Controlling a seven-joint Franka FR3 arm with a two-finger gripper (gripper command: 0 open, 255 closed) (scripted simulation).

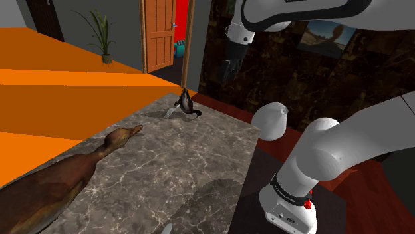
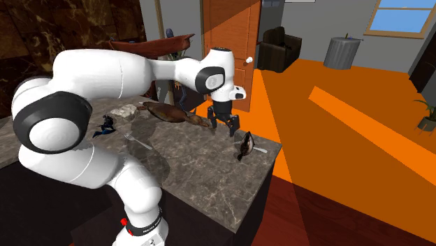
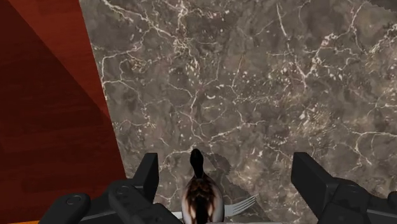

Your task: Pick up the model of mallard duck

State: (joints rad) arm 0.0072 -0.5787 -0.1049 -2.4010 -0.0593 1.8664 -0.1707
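The marble-patterned table [image 1: 193, 166] bore a long brown bird figure [image 1: 66, 179] along one edge. The white arm [image 2: 119, 77] reached over a corner. The gripper [image 2: 222, 127] hung above the surface, fingers spread, clasping nothing. The mallard duck model [image 3: 202, 194] stood near that corner, beneath the fingers, untouched, beside a fork [image 3: 240, 205].

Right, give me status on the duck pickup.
Jaws open, nothing held. Mallard duck model below, between them, untouched, at the counter edge. Fork lies close beside it, may snag.
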